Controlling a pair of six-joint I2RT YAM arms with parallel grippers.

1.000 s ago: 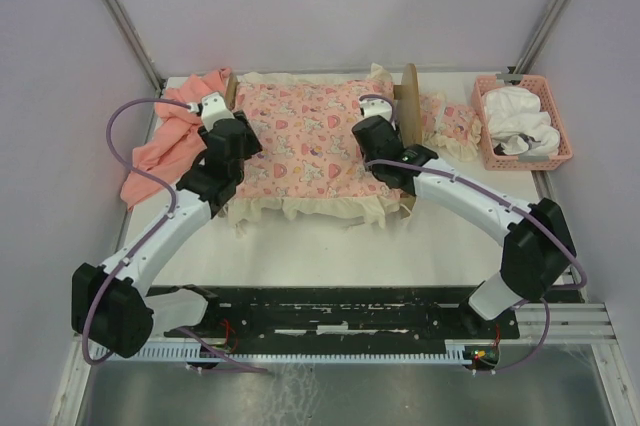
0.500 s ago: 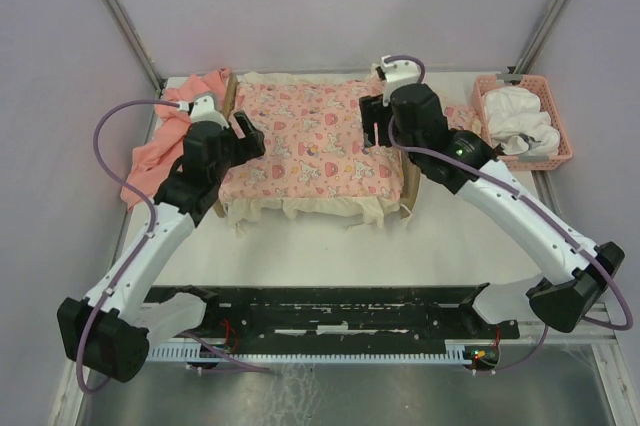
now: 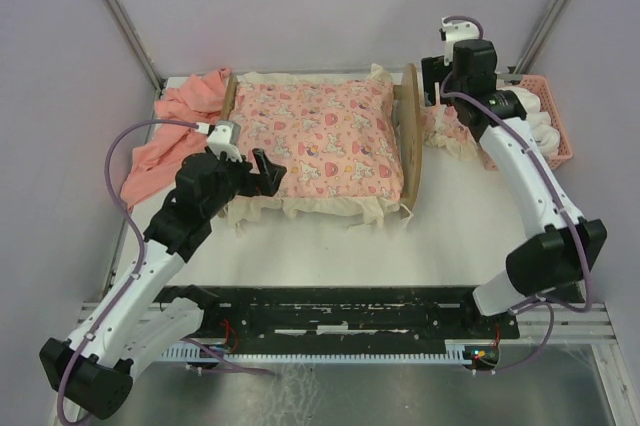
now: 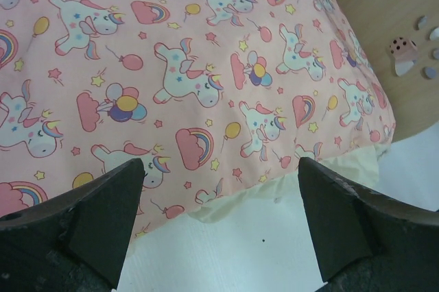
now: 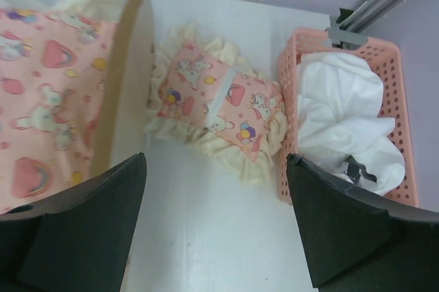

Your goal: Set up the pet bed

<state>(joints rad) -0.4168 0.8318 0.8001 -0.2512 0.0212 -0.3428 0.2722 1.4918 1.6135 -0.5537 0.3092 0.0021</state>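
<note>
1. Pet bed (image 3: 411, 136) sits on the surface (image 3: 330, 246) toward the back, under a unicorn-print cover (image 3: 320, 136); salmon cloth (image 3: 165, 136) at its left.
2. Left gripper (image 4: 219, 196): jaws wide open, empty, over the cover's near edge.
3. Right gripper (image 5: 216, 210): jaws wide open, empty, above a frilled pillow (image 5: 216, 103) between headboard (image 5: 127, 79) and pink basket (image 5: 343, 37).

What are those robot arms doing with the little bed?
They are making up a pet bed. A pink unicorn cushion already lies in the frame. The left pincer hangs open over the cushion's near corner, holding nothing. The right pincer is open too, above a small matching pillow that lies on the table between the headboard and a pink basket. The pillow is not on the bed yet, so it may be next.
</note>
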